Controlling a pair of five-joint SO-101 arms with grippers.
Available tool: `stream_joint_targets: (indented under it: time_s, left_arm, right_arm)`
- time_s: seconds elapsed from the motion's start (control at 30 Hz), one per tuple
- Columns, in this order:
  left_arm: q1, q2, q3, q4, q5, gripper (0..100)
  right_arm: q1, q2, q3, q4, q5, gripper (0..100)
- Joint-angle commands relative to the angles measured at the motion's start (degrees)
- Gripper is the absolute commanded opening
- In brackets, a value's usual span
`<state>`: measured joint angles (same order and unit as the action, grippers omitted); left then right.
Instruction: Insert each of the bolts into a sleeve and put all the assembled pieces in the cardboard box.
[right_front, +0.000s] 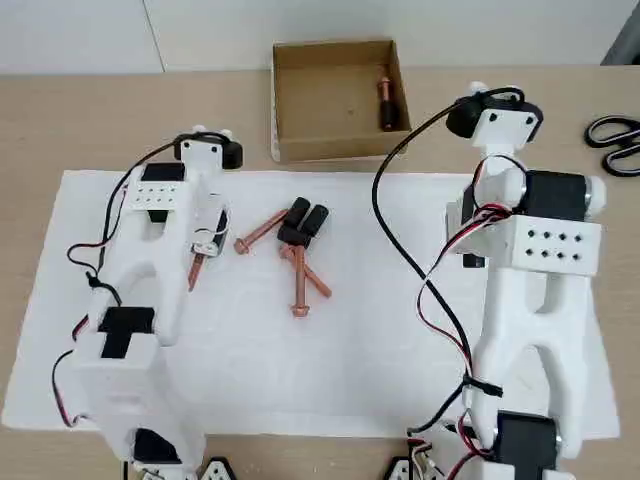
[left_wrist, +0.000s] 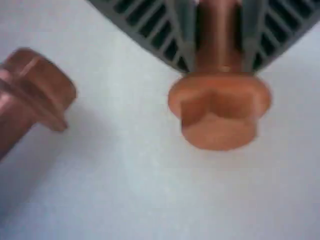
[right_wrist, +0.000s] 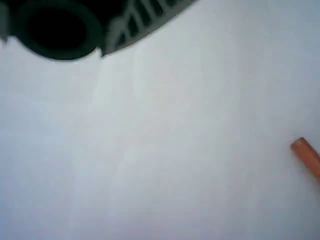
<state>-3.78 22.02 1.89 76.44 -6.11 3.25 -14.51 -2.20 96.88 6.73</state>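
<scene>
My left gripper (right_front: 203, 250) is shut on a copper bolt (right_front: 195, 272) and holds it low over the white mat; its hex head (left_wrist: 220, 110) sticks out past the ribbed fingers (left_wrist: 150, 35). A second bolt (left_wrist: 30, 95) lies close beside it. My right gripper (right_front: 470, 255) hangs over the mat's right side, shut on a black sleeve (right_wrist: 55, 27) whose open bore faces the camera. Three more black sleeves (right_front: 306, 217) and three loose bolts (right_front: 300, 280) lie mid-mat. The cardboard box (right_front: 290, 100) stands behind the mat with one assembled piece (right_front: 386, 105) inside.
The white mat (right_front: 350, 370) covers the wooden table, with free room across its front. Black scissors (right_front: 615, 140) lie at the far right. A bolt tip (right_wrist: 307, 155) shows at the edge of the right wrist view.
</scene>
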Motion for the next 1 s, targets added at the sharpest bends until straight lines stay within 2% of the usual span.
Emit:
stream_joint_targets:
  time_s: [0.0,0.13,0.27,0.97]
  left_arm:
    - [-0.26,0.53,-0.04,-0.88,-0.44,1]
    - [-0.26,0.79,-0.04,-0.88,-0.44,1]
    - [-0.44,0.70,-0.04,-0.88,-0.26,6]
    - [-0.44,1.23,-1.10,-2.55,-0.26,6]
  right_arm:
    - [-0.40,-2.51,-0.26,-0.92,-0.35,0.7]
    - [-0.40,-2.51,-0.26,-0.92,-0.35,0.7]
    - [-0.40,-2.51,-0.26,-0.92,-0.35,0.7]
    - [-0.40,-2.51,0.00,-1.01,-0.44,0.7]
